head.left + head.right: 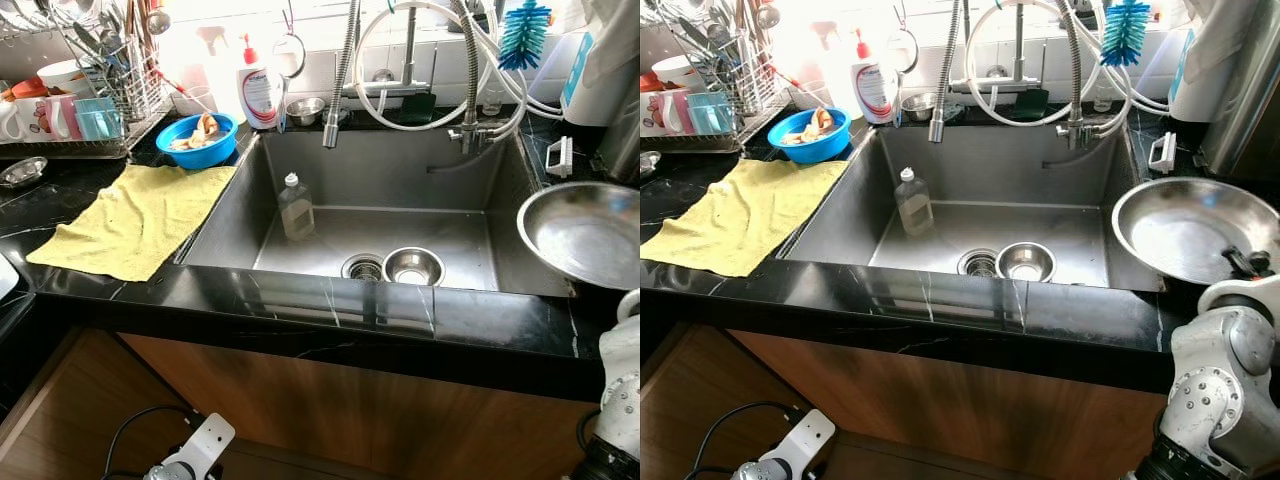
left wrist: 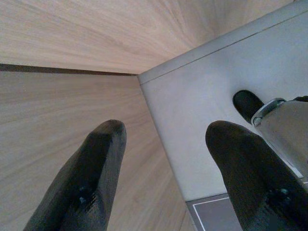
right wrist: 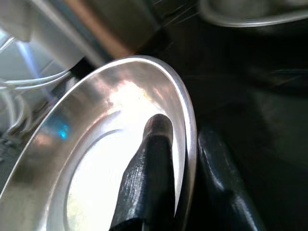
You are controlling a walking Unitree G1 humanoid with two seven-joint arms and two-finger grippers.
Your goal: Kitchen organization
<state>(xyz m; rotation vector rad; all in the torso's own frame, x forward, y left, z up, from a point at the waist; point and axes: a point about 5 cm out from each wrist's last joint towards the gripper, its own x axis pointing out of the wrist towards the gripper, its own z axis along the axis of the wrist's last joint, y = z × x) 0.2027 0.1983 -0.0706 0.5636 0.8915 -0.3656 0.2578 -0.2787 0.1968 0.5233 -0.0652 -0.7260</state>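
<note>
At a black stone kitchen counter, the robot stands before a deep steel sink. Its right gripper clamps the rim of a wide steel bowl, held at the sink's right edge over the counter. The right wrist view gives the detail the head cameras lack: one black finger lies inside the shiny bowl and the other presses outside, the rim pinched between them. From the right eye view, only the finger tips at the bowl's near rim and the silver right forearm below can be made out.

Inside the sink, a small steel bowl sits just beside the drain, and a clear plastic bottle stands upright toward the left. A spring-neck tap and looping white hoses hang over the back wall, with a blue bottle brush above to the right.

Left of the sink, a yellow cloth lies spread on the counter. Behind it rest a blue bowl holding scraps, a white pump bottle and a dish rack with mugs and utensils.

The left gripper hangs low beside the wooden cabinet front; the left wrist view shows its two fingers spread apart with nothing between them, pointing at pale wood panels and a grey floor.
</note>
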